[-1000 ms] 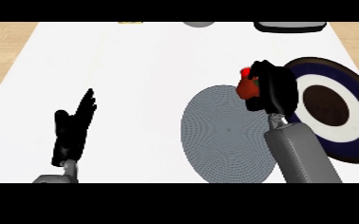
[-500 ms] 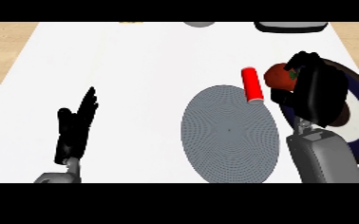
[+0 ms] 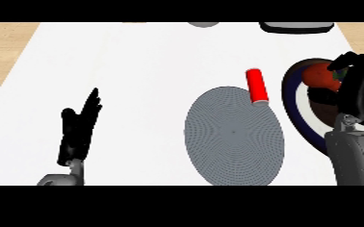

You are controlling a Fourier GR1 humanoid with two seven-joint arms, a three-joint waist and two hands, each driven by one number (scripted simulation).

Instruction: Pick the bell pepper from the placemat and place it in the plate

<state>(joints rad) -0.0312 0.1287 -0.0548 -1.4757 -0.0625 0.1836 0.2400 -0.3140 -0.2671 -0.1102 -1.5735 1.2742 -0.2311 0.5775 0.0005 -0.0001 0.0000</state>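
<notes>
Bell pepper (image 3: 318, 75): one, red-orange, held over the plate at the right side of the view; its right part is covered by the right hand, so contact with the plate's surface cannot be made out.
Right hand (image 3: 348, 84): one, black, seen at the right edge above its grey forearm; its fingers are curled round the bell pepper. Part of the hand is cut off by the right edge.
Plate (image 3: 292, 96): one, round, with a dark blue rim, a white ring and a dark centre; much of it is hidden behind the right hand and forearm, and its right part is cut off by the edge.
Placemat (image 3: 233, 134): one, grey, oval, finely textured, laid just left of the plate; nothing is seen lying fully on it.
Red cylinder (image 3: 257, 86): one, lying at the placemat's upper edge, its lower end overlapping the mat.
Left hand (image 3: 77, 130): one, black, shown at the lower left with fingers straight and pointing up, holding nothing, well apart from the placemat.
Counter (image 3: 142, 67): one, white top.
Objects at the far edge: three, one small, one grey (image 3: 203, 24) and one dark-rimmed (image 3: 296, 27), all cut off and not identifiable.
</notes>
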